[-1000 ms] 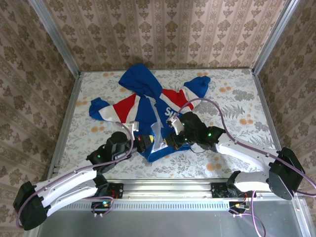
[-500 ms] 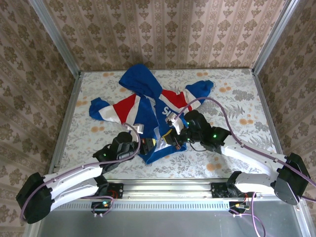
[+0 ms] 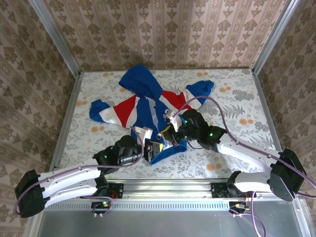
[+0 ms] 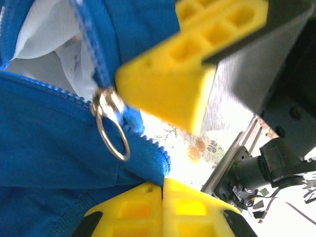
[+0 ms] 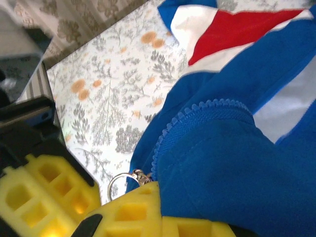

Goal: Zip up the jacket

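The jacket (image 3: 143,106) lies on the table, blue with red and white panels, its hood at the far side. Its near hem is gathered up between both grippers. My left gripper (image 3: 156,148) is shut on the blue hem corner (image 4: 153,163), just below the zipper's metal ring pull (image 4: 111,129). Close by on its right, my right gripper (image 3: 168,132) is shut on the blue fabric (image 5: 232,168) beside the zipper teeth. The ring pull (image 5: 120,181) hangs free at that gripper's fingertip, with neither gripper holding it. Above the ring pull sits a yellow finger of the right gripper (image 4: 173,89).
A floral-patterned table top (image 3: 232,98) spreads around the jacket, with wallpapered walls on three sides. A metal rail (image 3: 168,186) runs along the near edge. A purple cable (image 3: 207,100) loops above the right arm.
The left arm has slid right along the near hem, closing in on the right gripper. The right gripper has shifted slightly up and away. The hem has bunched up between them.
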Tool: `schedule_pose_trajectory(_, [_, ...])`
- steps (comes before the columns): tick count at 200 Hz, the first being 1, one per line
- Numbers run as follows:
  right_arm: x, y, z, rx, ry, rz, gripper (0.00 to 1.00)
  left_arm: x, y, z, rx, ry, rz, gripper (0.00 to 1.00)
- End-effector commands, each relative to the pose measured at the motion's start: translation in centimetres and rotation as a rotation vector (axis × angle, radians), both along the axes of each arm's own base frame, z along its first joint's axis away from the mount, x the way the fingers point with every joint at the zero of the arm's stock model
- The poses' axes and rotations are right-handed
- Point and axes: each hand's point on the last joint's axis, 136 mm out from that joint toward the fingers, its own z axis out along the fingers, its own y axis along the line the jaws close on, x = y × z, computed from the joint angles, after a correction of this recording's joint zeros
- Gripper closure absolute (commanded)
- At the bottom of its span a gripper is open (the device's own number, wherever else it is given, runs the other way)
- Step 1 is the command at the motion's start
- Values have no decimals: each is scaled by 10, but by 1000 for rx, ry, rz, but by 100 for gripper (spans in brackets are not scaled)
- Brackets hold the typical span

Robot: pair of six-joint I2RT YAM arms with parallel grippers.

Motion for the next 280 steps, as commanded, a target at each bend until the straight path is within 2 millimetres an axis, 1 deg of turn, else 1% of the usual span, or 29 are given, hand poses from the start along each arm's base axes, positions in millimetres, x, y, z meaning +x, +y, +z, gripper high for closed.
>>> schedule_pose_trajectory(1, [5, 4, 19, 109, -42, 7, 100, 5, 10, 12, 10, -69, 41, 100])
schedule_pose_trajectory(14, [3, 4, 26, 150, -44, 21, 100, 10, 19, 12, 6, -87, 81, 100])
schedule_pose_trajectory(27, [0, 4, 33, 184, -47, 40, 100, 13, 28, 17, -12, -109, 113, 100])
schedule_pose_trajectory(66, [-10, -2, 48, 246, -88, 75, 100, 20, 50, 44, -92, -214, 155, 100])
schedule_pose_trajectory(85, [-15, -4, 51, 241, -111, 92, 100, 25, 59, 56, -112, -259, 174, 100])
schedule_pose_trajectory(113, [-17, -6, 51, 218, -139, 107, 100, 34, 66, 66, -126, -287, 195, 100])
schedule_pose_trajectory(130, [-20, -5, 53, 216, -141, 129, 100, 38, 63, 69, -139, -288, 189, 100])
schedule_pose_trajectory(142, [-22, -4, 54, 214, -139, 139, 100, 42, 59, 65, -135, -278, 183, 100])
schedule_pose_trajectory(173, [-21, -2, 53, 206, -142, 148, 100, 45, 40, 64, -159, -256, 118, 100])
schedule_pose_trajectory(191, [-19, 0, 49, 194, -136, 155, 100, 44, 29, 63, -167, -237, 74, 100])
schedule_pose_trajectory(213, [-18, 2, 47, 185, -134, 164, 100, 39, 19, 63, -165, -217, 15, 100])
schedule_pose_trajectory(233, [-15, 2, 45, 169, -142, 161, 100, 34, 16, 68, -182, -221, -13, 100])
schedule_pose_trajectory(262, [-1, -3, 36, 85, -176, 101, 100, 19, 13, 80, -219, -257, -60, 100])
schedule_pose_trajectory(280, [5, -6, 38, 59, -230, 87, 100, 9, 11, 85, -225, -274, -88, 100])
